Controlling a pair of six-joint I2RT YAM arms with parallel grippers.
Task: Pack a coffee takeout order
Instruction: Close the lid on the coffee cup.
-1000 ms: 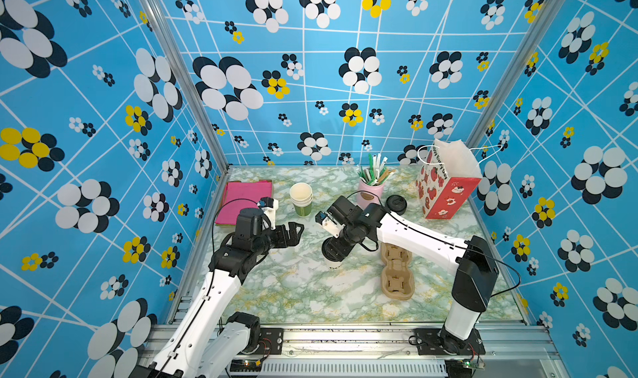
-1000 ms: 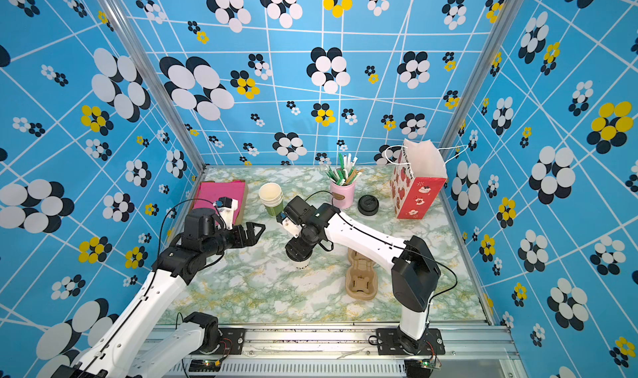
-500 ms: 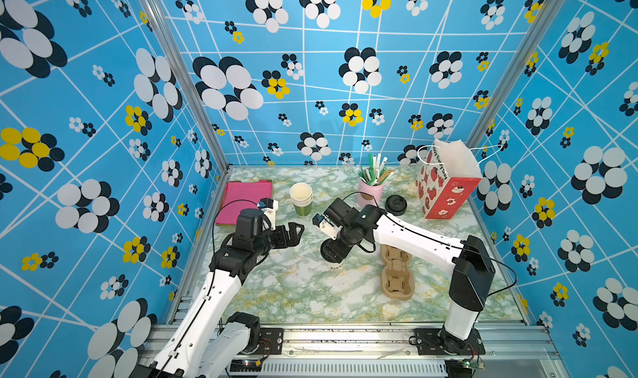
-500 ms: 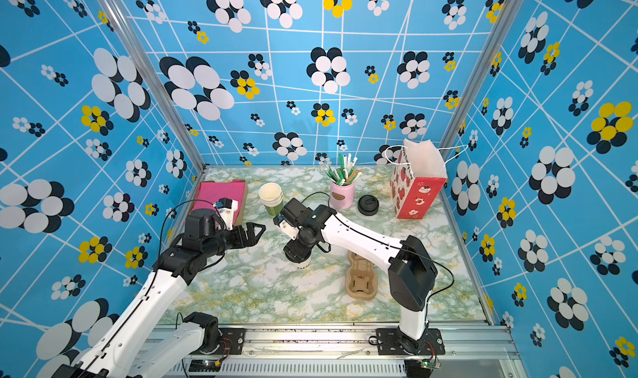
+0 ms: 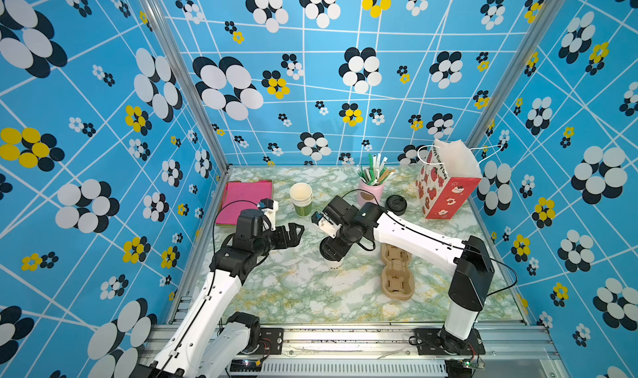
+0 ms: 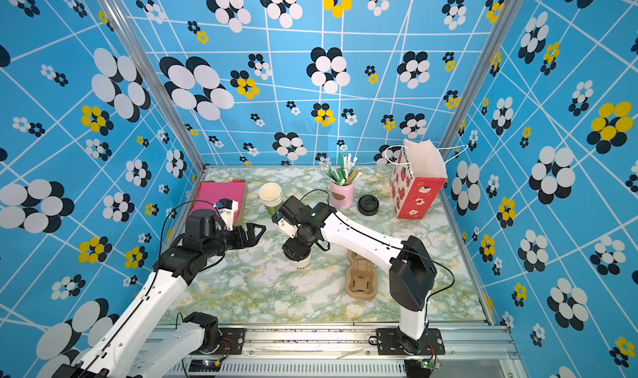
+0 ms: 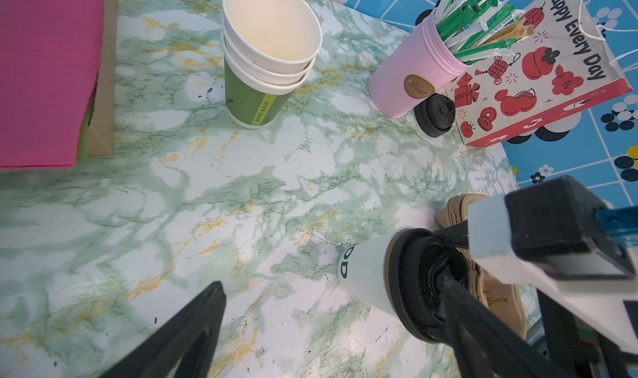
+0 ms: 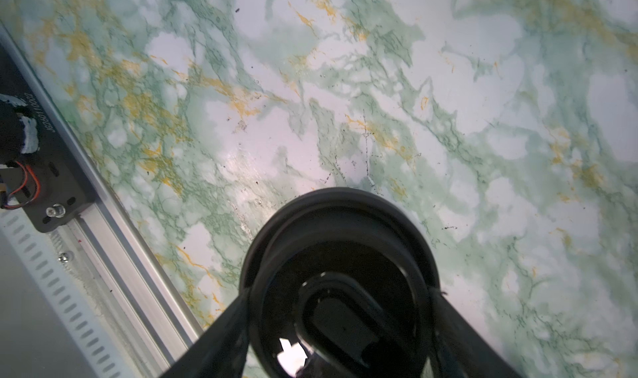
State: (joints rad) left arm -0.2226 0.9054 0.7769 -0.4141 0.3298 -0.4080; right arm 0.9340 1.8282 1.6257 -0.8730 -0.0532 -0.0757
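On the marble table [image 5: 303, 297], the cup holder [image 5: 397, 278] lies just beside the pale paper cup [image 7: 366, 272], which the right gripper [image 8: 340, 321] clamps from above by its black lid [image 8: 338, 221], while the left gripper [image 5: 295, 233] hangs near, spread wide and empty. With the hold on the lid alone, I judge the lid could pop off, or the cup could clip the holder's edge. The arm hides most of the cup in both top views, and whether its base touches the table is unclear.
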